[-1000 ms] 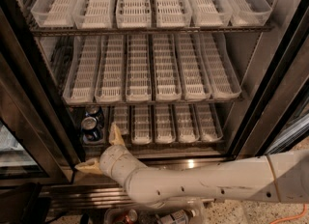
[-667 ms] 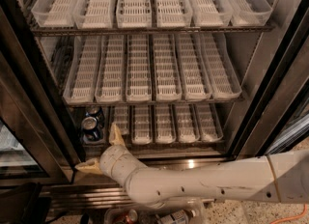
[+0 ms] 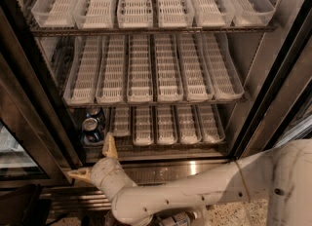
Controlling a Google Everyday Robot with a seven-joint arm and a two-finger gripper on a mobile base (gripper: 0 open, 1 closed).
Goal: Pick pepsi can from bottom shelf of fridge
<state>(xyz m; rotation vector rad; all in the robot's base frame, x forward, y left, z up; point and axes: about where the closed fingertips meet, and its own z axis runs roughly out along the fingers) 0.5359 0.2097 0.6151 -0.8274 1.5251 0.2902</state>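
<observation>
The fridge (image 3: 273,98) stands open with three racks of white slotted lane trays. On the bottom shelf (image 3: 165,125) the pepsi can (image 3: 91,126) stands in the leftmost lane, dark blue with a silver top; a second can top (image 3: 96,112) shows just behind it. My gripper (image 3: 92,159) is low in front of the fridge's steel base, just below and in front of the pepsi can. Its two tan fingers (image 3: 109,147) are spread wide apart and hold nothing. My white arm (image 3: 195,196) reaches in from the lower right.
Black door frames stand at the left (image 3: 34,103) and right (image 3: 273,88). The ribbed stainless-steel base (image 3: 180,169) runs below the bottom shelf. The middle rack (image 3: 156,74) overhangs the cans closely. A bottle-like object (image 3: 175,218) lies on the floor under my arm.
</observation>
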